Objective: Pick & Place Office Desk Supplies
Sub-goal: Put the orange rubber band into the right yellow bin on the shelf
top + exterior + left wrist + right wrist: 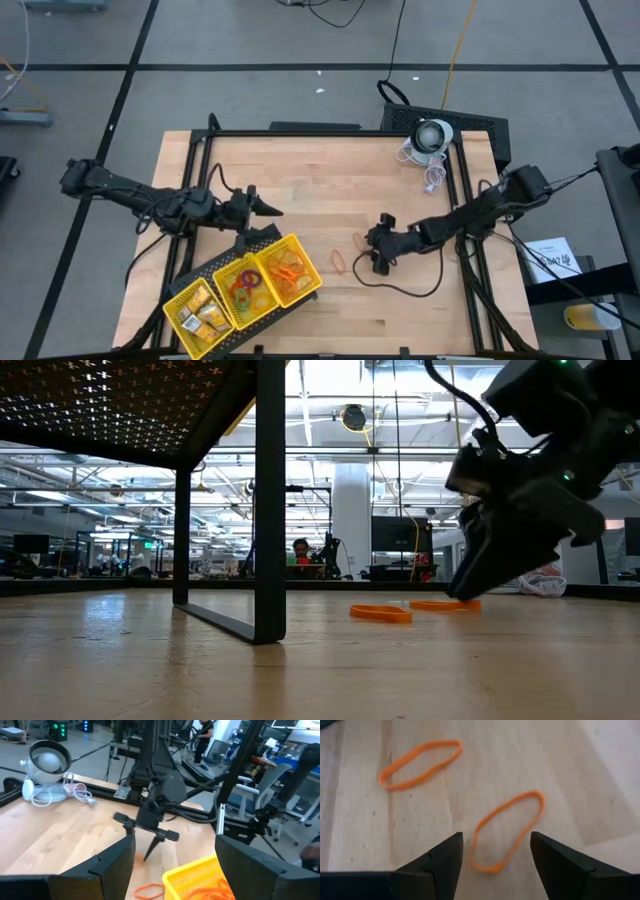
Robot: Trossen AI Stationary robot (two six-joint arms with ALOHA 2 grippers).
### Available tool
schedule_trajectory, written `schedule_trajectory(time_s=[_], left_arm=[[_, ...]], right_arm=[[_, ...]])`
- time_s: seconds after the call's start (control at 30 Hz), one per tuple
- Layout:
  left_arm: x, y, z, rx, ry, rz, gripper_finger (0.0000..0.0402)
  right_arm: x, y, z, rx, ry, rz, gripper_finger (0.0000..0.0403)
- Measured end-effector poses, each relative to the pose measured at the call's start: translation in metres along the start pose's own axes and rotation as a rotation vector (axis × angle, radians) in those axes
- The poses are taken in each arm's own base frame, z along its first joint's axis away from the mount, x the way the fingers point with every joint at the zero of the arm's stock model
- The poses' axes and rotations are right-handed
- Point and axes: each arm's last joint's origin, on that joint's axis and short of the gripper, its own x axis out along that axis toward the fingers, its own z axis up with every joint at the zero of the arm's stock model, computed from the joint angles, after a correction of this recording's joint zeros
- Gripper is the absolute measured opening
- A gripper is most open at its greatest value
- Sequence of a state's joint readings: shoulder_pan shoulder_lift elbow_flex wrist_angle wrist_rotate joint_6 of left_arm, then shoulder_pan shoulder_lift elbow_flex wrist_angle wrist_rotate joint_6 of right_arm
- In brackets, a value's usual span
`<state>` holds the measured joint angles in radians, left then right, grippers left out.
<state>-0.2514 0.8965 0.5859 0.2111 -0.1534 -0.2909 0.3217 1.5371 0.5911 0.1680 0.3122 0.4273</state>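
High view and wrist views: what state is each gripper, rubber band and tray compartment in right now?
Right gripper: open, low over the near rubber band, not gripping it.
Far rubber band: flat on the table, untouched.
Left gripper: open, empty, beside the yellow tray.
Tray compartments: all three hold items; orange loops fill the one nearest the right arm.

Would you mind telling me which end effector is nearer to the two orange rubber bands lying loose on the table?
The right end effector: it hovers open directly over one rubber band, the other rubber band lying just beyond. The left end effector sits across the table, above the yellow tray.
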Motion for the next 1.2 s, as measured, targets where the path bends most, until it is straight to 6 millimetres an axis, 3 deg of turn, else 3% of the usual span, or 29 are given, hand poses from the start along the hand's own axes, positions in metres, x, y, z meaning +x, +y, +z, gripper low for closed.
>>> schedule_trajectory(time_s=[0.37,0.87,1.03,1.2], left_arm=[[0.001,0.006,0.002,-0.003,-0.009,0.033,0.0283],[0.001,0.006,0.002,0.003,-0.009,0.035,0.0283],[0.001,0.006,0.002,0.005,-0.01,0.035,0.0283],[0.001,0.006,0.002,0.024,-0.01,0.035,0.0283]], right_arm=[[0.017,0.003,-0.022,0.074,0.061,-0.142,0.0202],[0.018,-0.005,-0.02,0.071,0.06,-0.181,0.0007],[0.012,-0.009,-0.009,0.022,0.024,-0.153,0.0002],[-0.006,-0.021,0.014,-0.028,-0.121,-0.237,0.0001]])
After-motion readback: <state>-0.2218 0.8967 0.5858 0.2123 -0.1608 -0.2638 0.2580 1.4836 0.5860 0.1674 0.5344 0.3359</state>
